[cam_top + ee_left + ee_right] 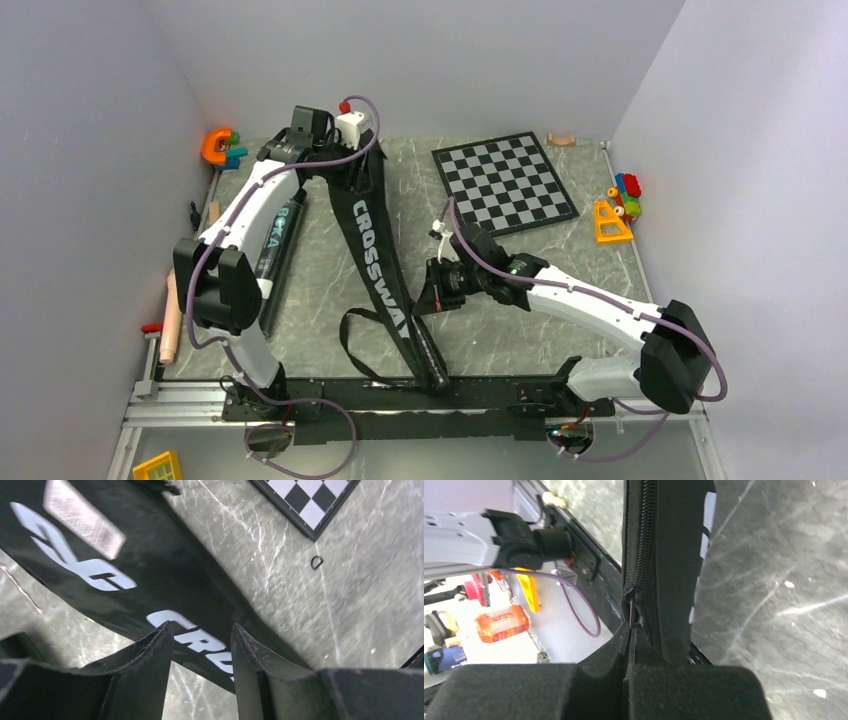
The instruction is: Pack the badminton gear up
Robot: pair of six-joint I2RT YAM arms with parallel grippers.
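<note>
I see black CROSSWAY racket bag (372, 250) stretched far-to-near mid-worktop (320, 275), white lettering up, left fingers (150, 670) parted over its far end, gripping nothing, right fingers (549, 690) pinched shut on its zip (641, 555)

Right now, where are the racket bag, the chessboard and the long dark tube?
racket bag (378, 262), top external view, on its white CROSSWAY lettering.
chessboard (505, 182), top external view, middle of the board.
long dark tube (279, 240), top external view, on its printed middle stretch.
</note>
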